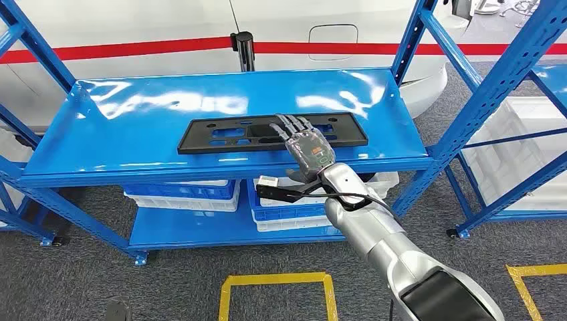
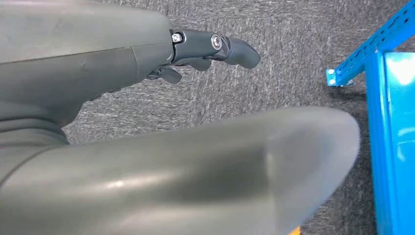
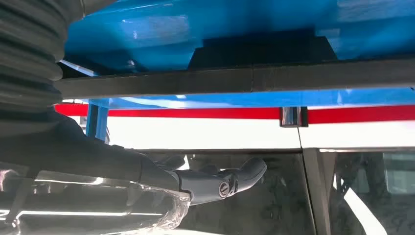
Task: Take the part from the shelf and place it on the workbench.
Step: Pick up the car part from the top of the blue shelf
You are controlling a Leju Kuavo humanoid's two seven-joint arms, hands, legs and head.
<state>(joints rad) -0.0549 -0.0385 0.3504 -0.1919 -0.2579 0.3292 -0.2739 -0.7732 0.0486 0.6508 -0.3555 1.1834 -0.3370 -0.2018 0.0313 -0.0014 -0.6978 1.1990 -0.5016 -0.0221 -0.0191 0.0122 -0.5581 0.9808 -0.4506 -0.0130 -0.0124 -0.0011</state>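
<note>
Blue shelf [image 1: 134, 127] before me carries the flat black part [image 1: 220, 136] on its top board, where I have the right hand [image 1: 309, 148] hovering above it, fingers stretched flat, gripping nothing.

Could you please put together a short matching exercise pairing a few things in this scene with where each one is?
Things:
1. black part
2. right hand
3. white and blue crates
4. yellow floor marking

Places:
A. on the carpet in front of the shelf
B. on the lower shelf level
C. flat on the top shelf surface
D. reaching over the shelf's front edge, fingers above the part

Pairs: 1-C, 2-D, 3-B, 4-A
</note>
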